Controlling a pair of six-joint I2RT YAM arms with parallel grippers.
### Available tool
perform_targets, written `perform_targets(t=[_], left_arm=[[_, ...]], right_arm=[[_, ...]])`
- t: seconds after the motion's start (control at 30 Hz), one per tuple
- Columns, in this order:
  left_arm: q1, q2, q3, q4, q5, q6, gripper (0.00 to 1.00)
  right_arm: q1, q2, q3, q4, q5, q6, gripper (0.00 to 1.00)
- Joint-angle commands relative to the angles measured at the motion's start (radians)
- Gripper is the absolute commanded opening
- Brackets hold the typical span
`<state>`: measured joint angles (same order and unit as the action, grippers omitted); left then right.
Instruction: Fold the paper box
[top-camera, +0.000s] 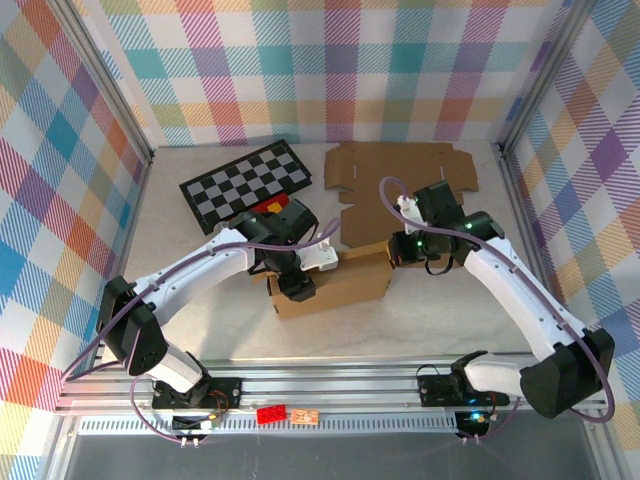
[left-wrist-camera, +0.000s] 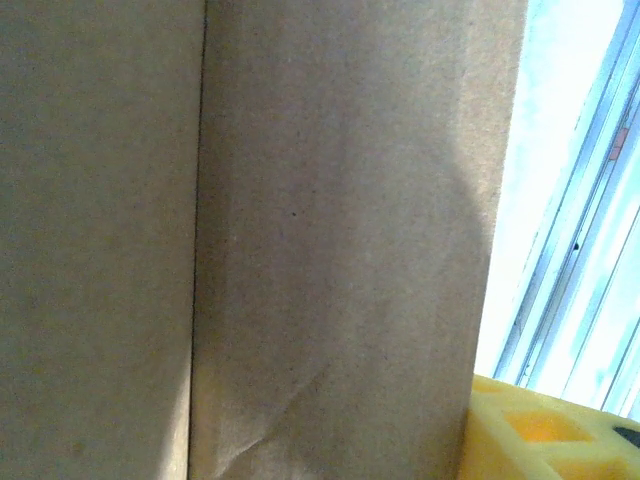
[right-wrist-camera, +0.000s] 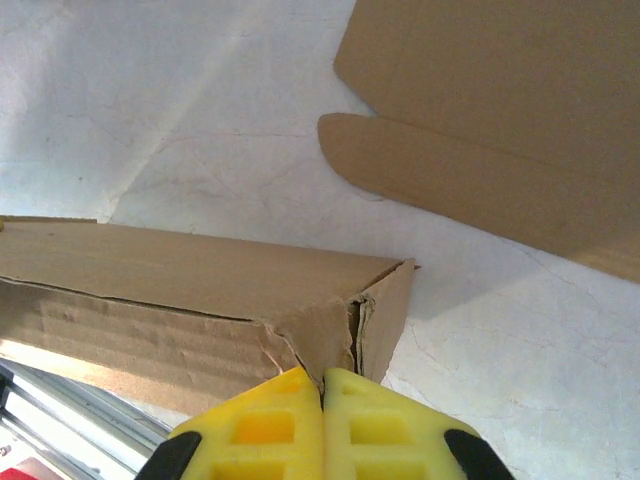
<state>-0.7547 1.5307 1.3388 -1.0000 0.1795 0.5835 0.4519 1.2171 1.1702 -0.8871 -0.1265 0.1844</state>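
Robot lab test cell: pale table (top-camera: 430, 320) boxed in by aluminium frame posts (top-camera: 548, 75), plaid-printed backdrop walls (top-camera: 330, 70) on three sides, slotted mounting rail (top-camera: 340, 385) along the near edge carrying cabled arm bases (top-camera: 180, 375).

a black-and-white checkered board (top-camera: 247, 182) lies tilted on the far left of the pale table (top-camera: 430, 320). a red and yellow piece (top-camera: 270, 206) touches its near edge. plaid walls (top-camera: 330, 60) surround the table.
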Motion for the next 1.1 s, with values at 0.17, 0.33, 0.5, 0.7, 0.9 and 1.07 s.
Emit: perform_targets(t=[0.17,0.33,0.5,0.7,0.9,1.07], left_arm=[[0.028,0.024,0.024,0.020,-0.011,-0.037,0.58],[0.034,0.038,0.040,0.027,-0.008,-0.054,0.58],[0.035,0.036,0.032,0.045,-0.014,-0.068,0.60],[0.046,0.002,0.026,0.086,-0.014,-0.122,0.66],[0.054,-0.054,-0.017,0.113,0.012,-0.146,0.69],[0.056,-0.074,-0.033,0.117,0.019,-0.169,0.70]], right_arm=[[0.037,-0.104,-0.117,0.096,0.066,0.097,0.00],[0.052,-0.140,-0.185,0.154,0.079,0.136,0.00],[0.086,-0.211,-0.262,0.223,0.146,0.135,0.00],[0.106,-0.260,-0.337,0.271,0.184,0.118,0.00],[0.116,-0.257,-0.344,0.280,0.205,0.121,0.00],[0.126,-0.253,-0.347,0.286,0.223,0.118,0.00]])
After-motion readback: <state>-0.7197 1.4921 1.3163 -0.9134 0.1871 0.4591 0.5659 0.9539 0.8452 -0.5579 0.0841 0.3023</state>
